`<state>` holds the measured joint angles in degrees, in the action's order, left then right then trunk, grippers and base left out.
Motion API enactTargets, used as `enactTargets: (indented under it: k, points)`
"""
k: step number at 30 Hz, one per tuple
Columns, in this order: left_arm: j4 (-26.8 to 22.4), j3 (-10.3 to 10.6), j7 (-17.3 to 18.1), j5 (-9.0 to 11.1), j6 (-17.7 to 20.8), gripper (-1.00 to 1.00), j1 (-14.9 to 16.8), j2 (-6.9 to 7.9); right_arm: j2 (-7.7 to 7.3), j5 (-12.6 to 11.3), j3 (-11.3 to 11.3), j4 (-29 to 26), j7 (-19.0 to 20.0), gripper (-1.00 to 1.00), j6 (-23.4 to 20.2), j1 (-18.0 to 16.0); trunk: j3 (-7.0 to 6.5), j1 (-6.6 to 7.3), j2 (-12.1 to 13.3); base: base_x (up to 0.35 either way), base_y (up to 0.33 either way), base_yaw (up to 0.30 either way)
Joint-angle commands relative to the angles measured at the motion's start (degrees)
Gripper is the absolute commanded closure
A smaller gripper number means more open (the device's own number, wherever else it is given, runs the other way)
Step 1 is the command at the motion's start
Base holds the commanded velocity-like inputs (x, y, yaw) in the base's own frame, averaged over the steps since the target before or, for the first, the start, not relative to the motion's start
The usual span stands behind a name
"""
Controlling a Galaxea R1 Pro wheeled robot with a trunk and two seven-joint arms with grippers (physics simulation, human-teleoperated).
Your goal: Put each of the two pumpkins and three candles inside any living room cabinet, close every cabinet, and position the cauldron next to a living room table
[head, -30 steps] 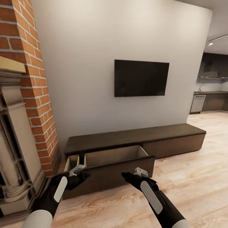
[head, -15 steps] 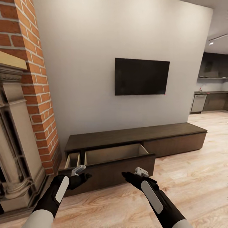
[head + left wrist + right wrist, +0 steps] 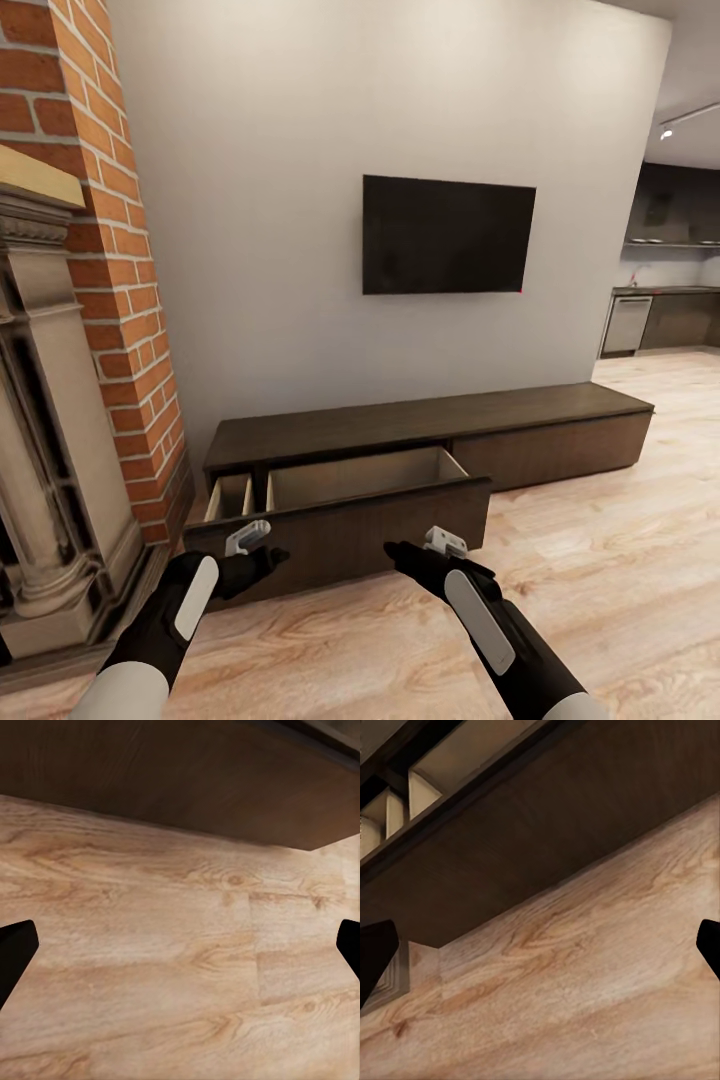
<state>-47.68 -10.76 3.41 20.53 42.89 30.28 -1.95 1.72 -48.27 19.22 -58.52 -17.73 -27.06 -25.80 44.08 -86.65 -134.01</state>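
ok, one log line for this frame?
cabinet: left drawer pulled open, nothing visible inside | left gripper: open, nothing held | right gripper: open, nothing held | both over wood floor before the drawer

TV (image 3: pixel 448 236) dark, on grey wall (image 3: pixel 260 200); brick fireplace (image 3: pixel 70 330) at left; wood floor (image 3: pixel 600 560); kitchen (image 3: pixel 670 290) far right.

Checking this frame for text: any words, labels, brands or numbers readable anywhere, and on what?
None can be read.
The wall television has a dark blank screen, with no logo legible.
The cabinet with its open drawer has plain wood fronts.
The kitchen appliance far back is too small to show any marking.
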Motion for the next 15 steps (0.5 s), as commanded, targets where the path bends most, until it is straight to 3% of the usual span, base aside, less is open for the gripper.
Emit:
enactTargets:
  k: [1,9,15]
  points:
    - [0.0,-0.3,0.4,-0.2,0.3,-1.00,0.0,-0.07,0.00,-0.6,0.1,-0.1,-0.6,-1.00,0.0,0.0,0.25,-0.22,-0.4,0.000,0.000,0.072]
    - [0.0,-0.3,0.5,-0.1,0.3,-1.00,0.0,-0.07,-0.04,-0.6,0.0,-0.1,-0.6,-1.00,-0.1,0.0,1.58,-1.97,-3.7,0.000,0.000,0.189]
    - [0.0,-0.3,0.6,-0.1,0.4,-1.00,0.0,-0.07,-0.05,-0.7,-0.2,-0.2,-0.6,-1.00,-0.1,0.0,2.64,-3.29,-6.1,0.000,0.000,0.036]
